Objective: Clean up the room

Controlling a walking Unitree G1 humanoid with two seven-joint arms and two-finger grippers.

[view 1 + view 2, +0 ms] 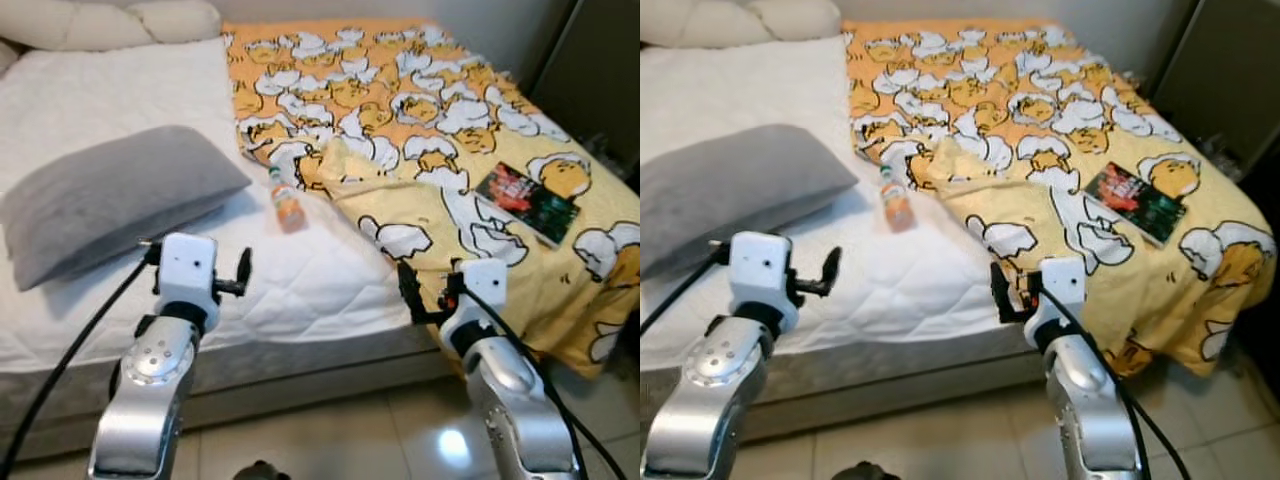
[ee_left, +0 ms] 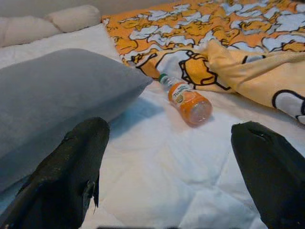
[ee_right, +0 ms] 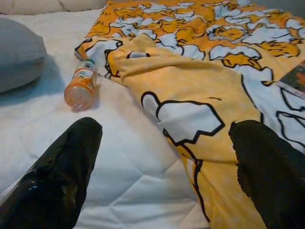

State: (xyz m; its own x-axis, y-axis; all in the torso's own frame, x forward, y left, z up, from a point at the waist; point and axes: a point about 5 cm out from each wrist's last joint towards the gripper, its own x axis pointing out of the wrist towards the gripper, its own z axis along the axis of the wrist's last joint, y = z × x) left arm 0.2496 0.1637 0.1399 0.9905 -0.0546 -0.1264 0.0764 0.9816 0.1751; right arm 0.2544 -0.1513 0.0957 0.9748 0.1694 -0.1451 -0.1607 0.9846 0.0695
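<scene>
Little done, by the look of it. Orange bottle lying on its side on the white bed, at twelve o'clock from the left gripper, just beside the rumpled yellow blanket. Grey pillow askew at ten o'clock; book on the blanket at two o'clock. Left fingers spread wide, empty. Right gripper hovering at the bed's edge, fingers likewise apart. Probably left: bottle, book, blanket, pillow.
</scene>
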